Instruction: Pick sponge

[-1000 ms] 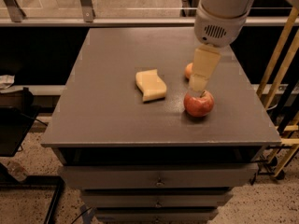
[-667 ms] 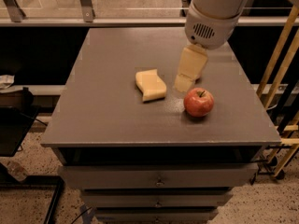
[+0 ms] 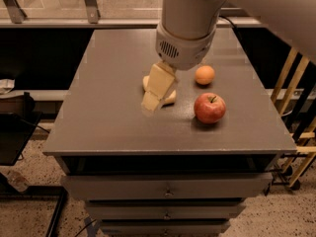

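Camera view: a grey table (image 3: 108, 122) with drawers carries everything. The arm (image 3: 190, 14) reaches down over its middle. The gripper (image 3: 150, 104) hangs in front of the sponge (image 3: 171, 98) and hides most of it; whether it is spread or closed cannot be told. An apple (image 3: 210, 108) sits near the sponge, an orange (image 3: 204, 75) behind the apple.

Gripper (image 3: 151, 101) above sponge (image 3: 170, 98), hiding perhaps most of it; arm (image 3: 188, 14) cropped at top.
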